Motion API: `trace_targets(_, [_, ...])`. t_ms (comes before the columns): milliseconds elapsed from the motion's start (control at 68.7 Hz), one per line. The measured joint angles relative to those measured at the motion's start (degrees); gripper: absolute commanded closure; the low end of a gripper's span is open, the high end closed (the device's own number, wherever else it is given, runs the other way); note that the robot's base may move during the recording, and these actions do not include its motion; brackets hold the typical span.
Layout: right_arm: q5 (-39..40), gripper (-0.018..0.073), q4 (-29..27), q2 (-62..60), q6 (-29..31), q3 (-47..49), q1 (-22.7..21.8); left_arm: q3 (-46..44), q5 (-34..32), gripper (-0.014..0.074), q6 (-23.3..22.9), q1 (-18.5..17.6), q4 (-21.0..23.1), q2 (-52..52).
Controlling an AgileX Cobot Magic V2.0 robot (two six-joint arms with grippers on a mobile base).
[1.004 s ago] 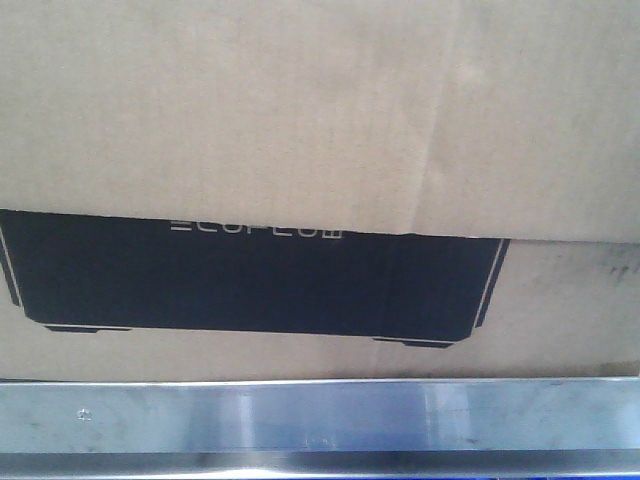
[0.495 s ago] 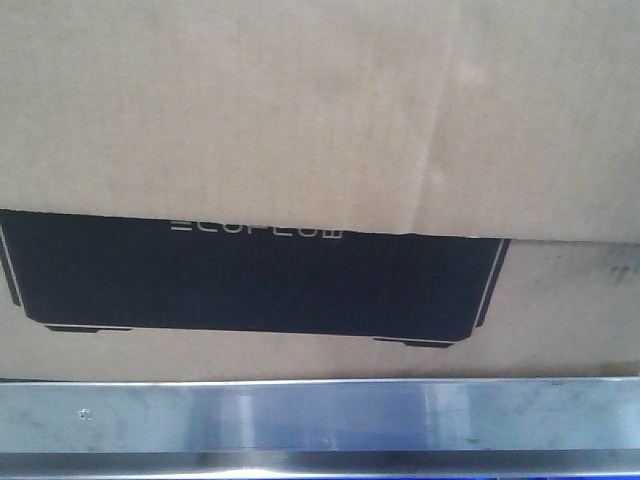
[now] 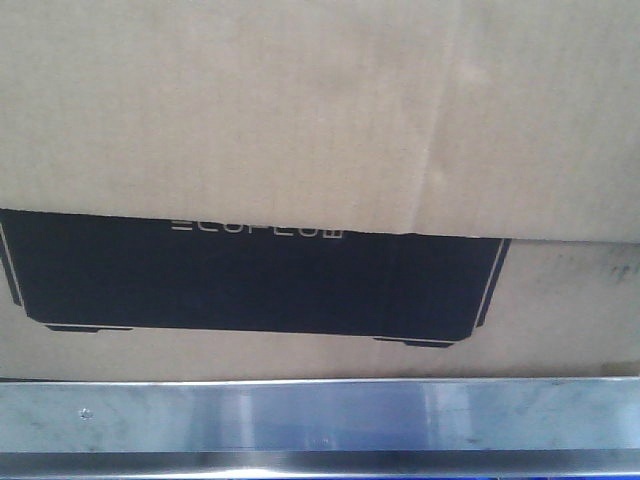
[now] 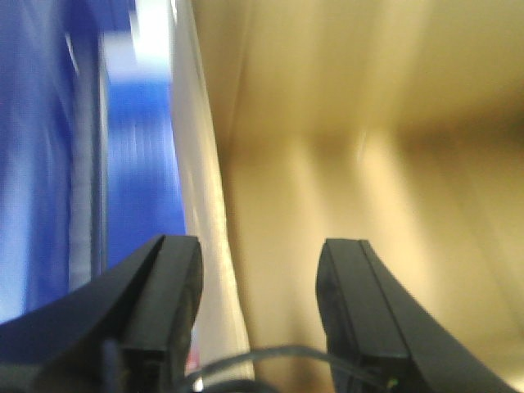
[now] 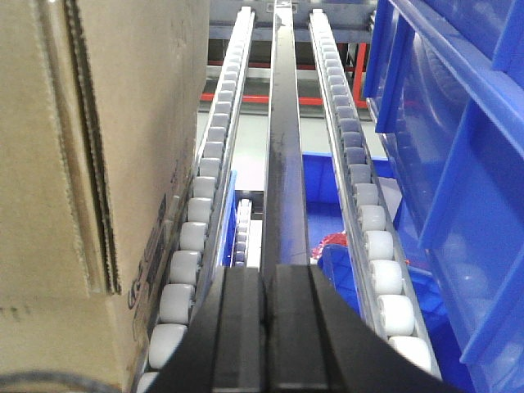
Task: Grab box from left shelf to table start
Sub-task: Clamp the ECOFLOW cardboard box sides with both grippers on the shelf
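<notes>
None of the move is done: the box [image 3: 300,110] sits on the left shelf [image 3: 320,415], left fingers [image 4: 164,295] spread, seemingly empty, right fingers [image 5: 241,327] pressed together, empty.

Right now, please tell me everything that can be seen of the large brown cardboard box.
The large brown corrugated cardboard box fills the front view, behind the brushed-steel shelf rail. Its face carries a wide black panel with thin pale outline and pale ECOFLOW lettering. The right wrist view shows its fluted edge beside a row of white roller wheels. The open left hand faces its cardboard; contact cannot be told.
</notes>
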State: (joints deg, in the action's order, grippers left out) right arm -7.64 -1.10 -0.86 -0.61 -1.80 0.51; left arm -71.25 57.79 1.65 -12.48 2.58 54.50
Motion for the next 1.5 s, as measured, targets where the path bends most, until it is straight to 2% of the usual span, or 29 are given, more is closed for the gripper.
trace_targets(218, [0.64, 0.0503, 0.00, 0.00, 0.00, 0.00, 0.00, -7.03, 7.11, 0.0353, -4.50, 0.00, -3.26, 11.24])
trace_targets(480, [5.71, 0.0503, -0.61, 0.00, 0.00, 0.00, 0.00, -8.88, 11.26, 0.0352, -4.99, 0.00, -3.79, 17.96])
trace_targets(582, [4.30, 0.0485, -1.88, 0.00, -0.09, 1.25, 0.00, -8.87, 11.77, 0.0352, -4.99, 0.00, -3.79, 18.82])
trace_targets(669, [0.61, 0.0361, -2.11, 0.00, -0.09, 5.41, 0.00, -8.87, 11.77, 0.0352, -4.99, 0.00, -4.06, 18.92])
trace_targets(815, [-7.00, 0.0008, -2.31, 0.58, -0.09, 13.86, 0.00, -9.00, 11.82, 0.0352, -5.01, 0.00, -4.51, 18.92])
trace_targets(873, [-8.97, -0.0046, -2.31, 2.18, -0.09, 17.35, 0.00, -9.00, 11.82, 0.0352, -5.01, 0.00, -4.62, 18.92])
trace_targets(1033, [-13.29, -0.0013, -2.45, 9.91, -0.09, 26.55, 0.00, -9.00, 11.90, 0.0353, -5.09, 0.00, -4.62, 18.92])
trace_targets(1208, [-18.77, 0.0010, -5.41, 23.57, -0.09, 39.25, 0.00, -9.00, 11.90, 0.0352, -5.09, 0.00, -4.63, 18.92])
trace_targets(1499, [-36.25, 0.0010, -7.20, 49.32, -0.09, 61.84, 0.00, -9.00, 12.17, 0.0353, -5.22, 0.00, -4.63, 18.92])
